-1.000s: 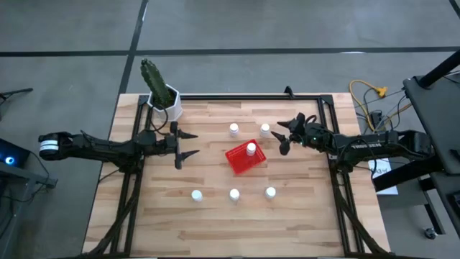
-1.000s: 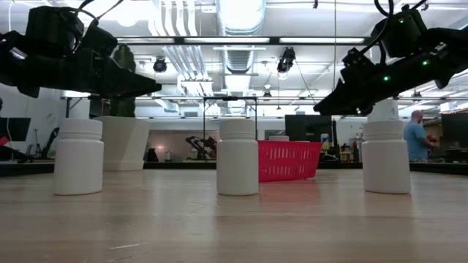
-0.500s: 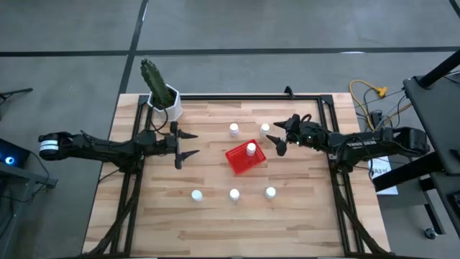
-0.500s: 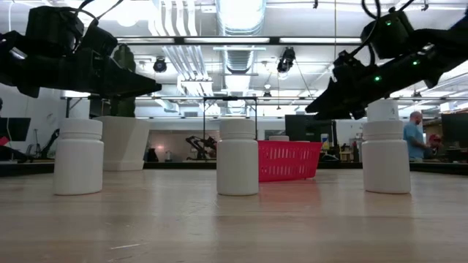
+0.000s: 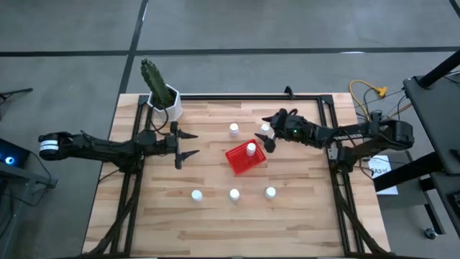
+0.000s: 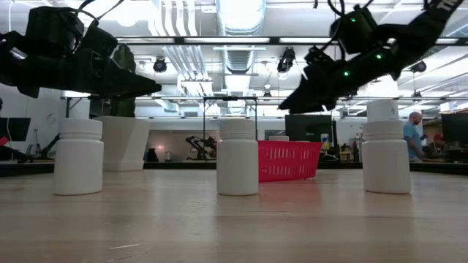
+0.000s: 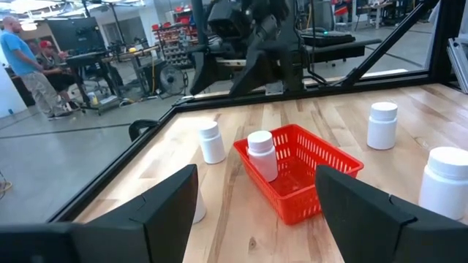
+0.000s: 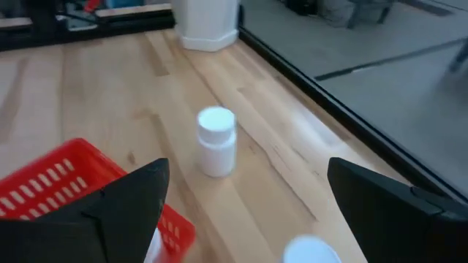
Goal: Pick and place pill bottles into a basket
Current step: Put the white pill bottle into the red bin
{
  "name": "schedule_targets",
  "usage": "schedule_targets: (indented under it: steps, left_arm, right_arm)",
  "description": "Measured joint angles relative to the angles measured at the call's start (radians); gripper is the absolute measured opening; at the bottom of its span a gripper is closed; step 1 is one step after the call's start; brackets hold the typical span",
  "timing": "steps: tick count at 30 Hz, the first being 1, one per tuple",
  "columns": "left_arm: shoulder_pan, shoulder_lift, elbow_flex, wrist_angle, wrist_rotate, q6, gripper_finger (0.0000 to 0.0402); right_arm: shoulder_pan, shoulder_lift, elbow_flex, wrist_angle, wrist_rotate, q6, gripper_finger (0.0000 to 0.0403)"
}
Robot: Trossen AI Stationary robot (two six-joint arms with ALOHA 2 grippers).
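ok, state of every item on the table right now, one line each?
basket: upright, holds one bottle
bottle in basket: upright, capped
five other bottles: upright on table, capped
right gripper: open, empty, above a bottle
left gripper: open, empty, left of basket

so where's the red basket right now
In the high view the red basket sits tilted near the table's middle, one pill bottle standing in it, with the open right gripper close beside it.

No legible text or labels
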Motion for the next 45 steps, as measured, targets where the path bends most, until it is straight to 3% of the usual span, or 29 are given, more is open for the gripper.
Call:
schedule_targets:
  steps: [9,21,45]
  left_arm:
    - [0.0,0.0,-0.001,-0.002,0.0,0.0,0.0258]
    - [0.0,0.0,-0.004,-0.025,0.0,0.0,0.0258]
    - [0.0,0.0,-0.005,-0.024,0.0,0.0,0.0258]
  right_arm:
    - [0.0,0.064,0.133,-0.128,-0.019,-0.038,0.0364]
    - [0.0,0.048,0.264,-0.384,-0.052,-0.046,0.0364]
    - [0.0,0.05,0.281,-0.396,-0.127,0.0,0.0364]
